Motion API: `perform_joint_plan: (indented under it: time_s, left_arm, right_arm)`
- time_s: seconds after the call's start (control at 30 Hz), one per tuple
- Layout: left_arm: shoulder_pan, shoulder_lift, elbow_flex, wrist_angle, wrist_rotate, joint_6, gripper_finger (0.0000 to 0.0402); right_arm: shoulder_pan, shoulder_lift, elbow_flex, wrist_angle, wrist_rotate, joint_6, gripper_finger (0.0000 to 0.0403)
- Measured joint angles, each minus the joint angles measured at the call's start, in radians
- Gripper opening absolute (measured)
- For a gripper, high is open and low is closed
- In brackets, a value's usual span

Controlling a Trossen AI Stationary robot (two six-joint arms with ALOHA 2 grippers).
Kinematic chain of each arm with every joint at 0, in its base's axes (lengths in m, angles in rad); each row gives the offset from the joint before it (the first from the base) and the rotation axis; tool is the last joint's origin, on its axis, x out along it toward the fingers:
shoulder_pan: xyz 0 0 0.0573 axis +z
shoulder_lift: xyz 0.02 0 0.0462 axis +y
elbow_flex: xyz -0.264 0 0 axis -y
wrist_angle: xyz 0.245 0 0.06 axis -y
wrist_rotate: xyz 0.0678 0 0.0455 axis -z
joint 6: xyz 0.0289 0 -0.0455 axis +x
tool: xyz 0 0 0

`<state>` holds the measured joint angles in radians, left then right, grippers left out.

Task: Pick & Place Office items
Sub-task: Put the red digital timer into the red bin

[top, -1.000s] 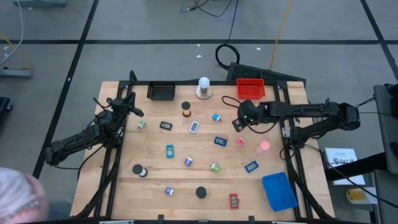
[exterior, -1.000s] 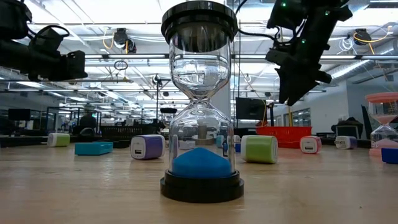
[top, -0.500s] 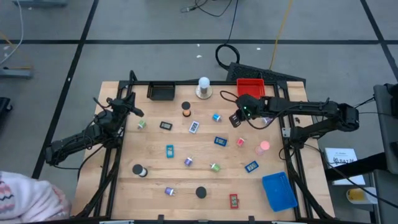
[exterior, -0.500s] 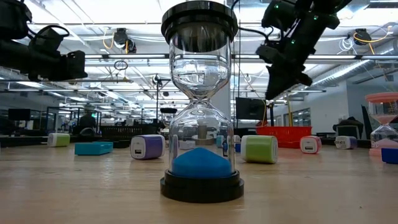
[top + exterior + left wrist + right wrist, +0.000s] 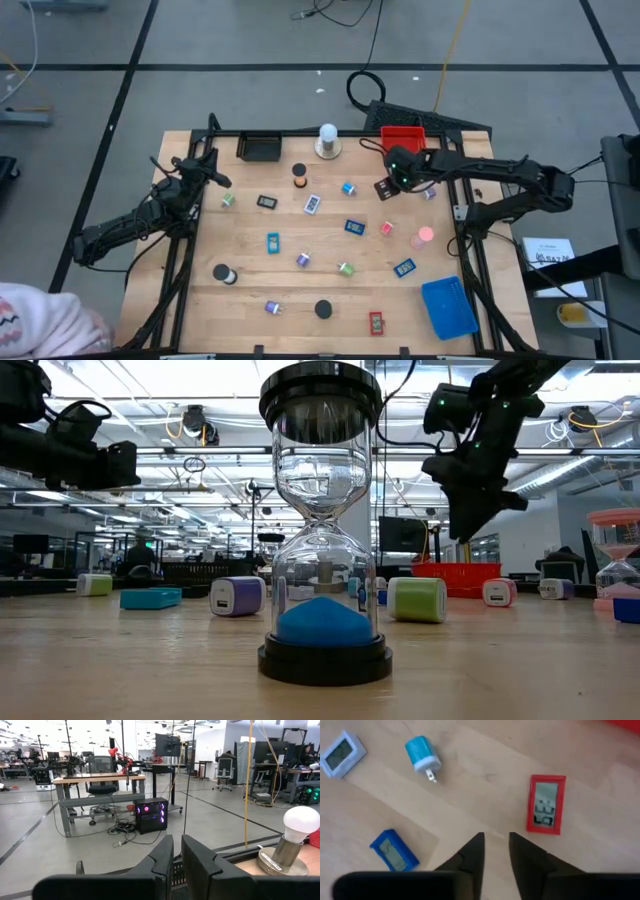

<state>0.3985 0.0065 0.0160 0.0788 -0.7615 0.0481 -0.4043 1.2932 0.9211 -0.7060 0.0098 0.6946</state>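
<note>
Working arm: the right one. Your right gripper (image 5: 496, 839) hangs above the table (image 5: 250, 300), close by the red tray (image 5: 403, 141) at the far edge.
Pincer state: the right fingers stand a narrow way apart and hold nothing; bare wood shows in the gap.
Nearest task thing: the red clock (image 5: 546, 805), a flat red rectangle lying face up on the wood, near the red tray but not in it.
Bearing: in the right wrist view the red clock lies ahead of the fingertips and to one side of the gap, not between them. In the high view it lies hidden beneath the right hand and arm, on the side away from the table's middle.
Long axis: the clock's length runs roughly along the way the fingers point, so its short width already faces the closing direction. You probably need little wrist turn, only a sideways shift and a descent.
Height: the low view shows the gripper well clear of the tabletop.
Other pieces: the blue plug (image 5: 422, 751) and the blue clock (image 5: 395, 851) lie farther off.
Other arm: your left gripper (image 5: 177, 842) waits at the table's left edge, fingers all but together and empty, well apart from the red clock. The right arm is much the nearer.
</note>
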Motion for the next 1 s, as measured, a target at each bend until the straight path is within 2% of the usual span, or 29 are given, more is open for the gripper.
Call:
perform_joint_plan:
  time_s: [0.13,0.23,0.37,0.57,0.8,1.0]
  left_arm:
    - [0.000,0.000,0.000,0.000,0.000,0.000,0.0042]
    - [0.000,0.000,0.000,0.000,0.000,0.000,0.0042]
    - [0.000,0.000,0.000,0.000,0.000,0.000,0.0042]
    - [0.000,0.000,0.000,0.000,0.000,0.000,0.0042]
    - [0.000,0.000,0.000,0.000,0.000,0.000,0.0042]
    - [0.000,0.000,0.000,0.000,0.000,0.000,0.0042]
  right_arm:
    - [-0.010,-0.001,0.010,-0.016,-0.012,-0.013,0.0140]
    - [-0.009,-0.002,0.056,-0.089,-0.007,-0.028,0.0171]
    - [-0.001,-0.002,0.105,-0.150,0.050,-0.036,0.0200]
    - [0.000,0.050,0.069,-0.150,0.069,-0.040,0.0225]
    - [-0.029,0.174,0.048,-0.049,0.070,-0.080,0.0245]
    - [-0.064,0.212,0.048,0.013,0.069,-0.090,0.0255]
